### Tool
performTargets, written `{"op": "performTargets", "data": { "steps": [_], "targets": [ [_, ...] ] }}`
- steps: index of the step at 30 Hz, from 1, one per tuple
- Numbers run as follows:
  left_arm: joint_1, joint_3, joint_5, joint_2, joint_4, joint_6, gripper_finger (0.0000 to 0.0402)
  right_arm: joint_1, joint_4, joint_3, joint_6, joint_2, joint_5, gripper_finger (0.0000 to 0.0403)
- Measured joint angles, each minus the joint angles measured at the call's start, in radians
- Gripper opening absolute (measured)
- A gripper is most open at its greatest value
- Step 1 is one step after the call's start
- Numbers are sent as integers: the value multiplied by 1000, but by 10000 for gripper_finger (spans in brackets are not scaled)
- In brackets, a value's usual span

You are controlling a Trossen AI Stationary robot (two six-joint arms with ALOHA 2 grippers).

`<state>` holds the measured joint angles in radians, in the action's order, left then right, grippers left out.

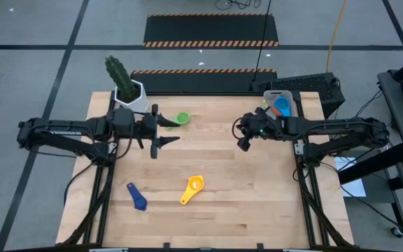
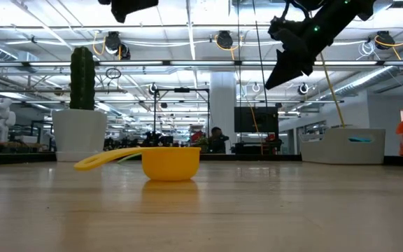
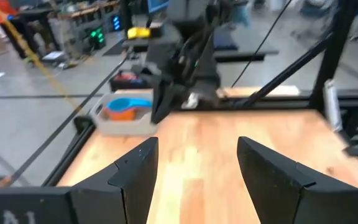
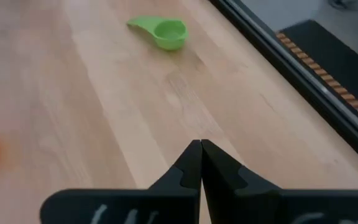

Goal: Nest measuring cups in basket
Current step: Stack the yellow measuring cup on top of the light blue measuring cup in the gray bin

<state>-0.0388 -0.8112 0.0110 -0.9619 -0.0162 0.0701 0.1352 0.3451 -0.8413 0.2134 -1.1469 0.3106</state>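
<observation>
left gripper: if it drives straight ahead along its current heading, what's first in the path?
Probably the right gripper. The open left gripper points across the table, and its wrist view shows bare wood, then the right arm dead ahead, with the basket off to one side. Depth is unclear.

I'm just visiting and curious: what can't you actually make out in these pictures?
- Basket, high view: cups below the light blue and orange ones are covered; count unknown.
- Dark blue cup: missing from the low view.
- Green cup, low view: mostly behind the yellow cup.

Apart from cut-off white lettering on the grippers, no readable text, label, brand or number shows in any view.
</observation>
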Motion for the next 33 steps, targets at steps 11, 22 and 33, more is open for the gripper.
{"op": "performTargets", "data": {
  "steps": [11,22,33],
  "targets": [
    [55,0,124,0,-166,22,220,0,-169,0,-124,0,-29,0],
    [181,0,88,-22,-272,135,220,0,-169,1,-125,0,-37,0],
    [407,0,173,-244,-302,249,171,0,-170,24,-57,0,-122,0]
  ]
}}
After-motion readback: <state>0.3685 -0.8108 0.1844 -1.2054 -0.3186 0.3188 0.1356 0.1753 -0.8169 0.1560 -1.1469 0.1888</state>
